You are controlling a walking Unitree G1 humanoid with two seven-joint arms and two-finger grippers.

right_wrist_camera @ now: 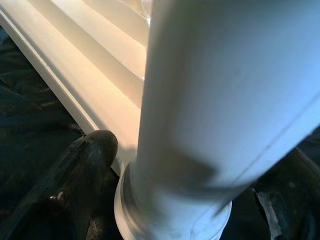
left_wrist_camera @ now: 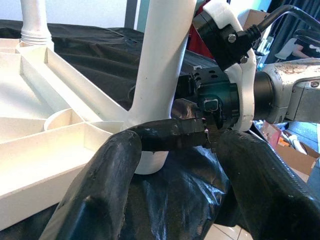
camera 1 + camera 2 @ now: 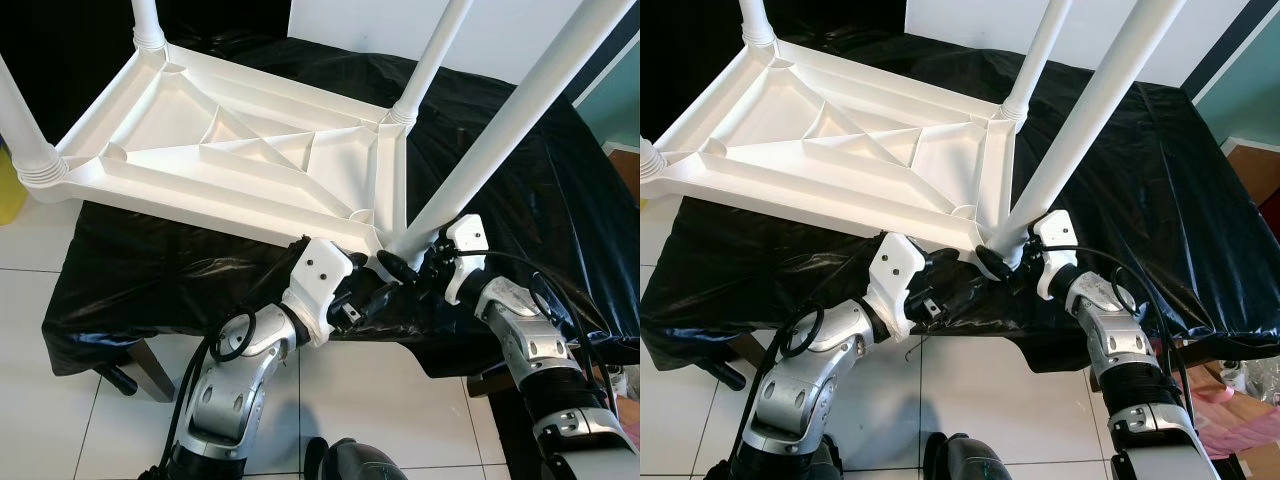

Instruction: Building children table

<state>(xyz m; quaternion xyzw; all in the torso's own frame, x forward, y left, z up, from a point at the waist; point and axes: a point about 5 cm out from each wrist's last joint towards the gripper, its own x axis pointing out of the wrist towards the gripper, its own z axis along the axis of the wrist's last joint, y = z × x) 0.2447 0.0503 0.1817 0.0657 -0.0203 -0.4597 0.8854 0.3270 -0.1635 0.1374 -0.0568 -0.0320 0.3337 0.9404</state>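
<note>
On the black-sheeted bench [image 3: 520, 170] the white plastic table [image 3: 240, 150] lies upside down, its ribbed underside up, and by the look of it the build is nearly done: four legs stand in the corner sockets, three of them seated upright at the far and side corners, such as the far leg [image 3: 432, 55]. What seems left is the near leg [image 3: 500, 130], which stands about upright like the others while its foot sits in the near corner socket; I judge it not yet fully home, so it wants seating and perhaps turning, and then the table must be set on its feet. The plastic is smooth, glossy and unmarked, with triangular ribs and small round cups moulded into the underside, and ridged collars where legs meet sockets. Both grippers work at the base of that near leg. The right gripper [image 3: 405, 266] is clamped on the leg just above its collar, one black finger [image 1: 75, 170] pressing against the side. The left gripper [image 2: 175, 165] sits just beside it with fingers apart, straddling the corner without gripping. Below, pale floor tiles [image 3: 40, 300] show around the bench.
</note>
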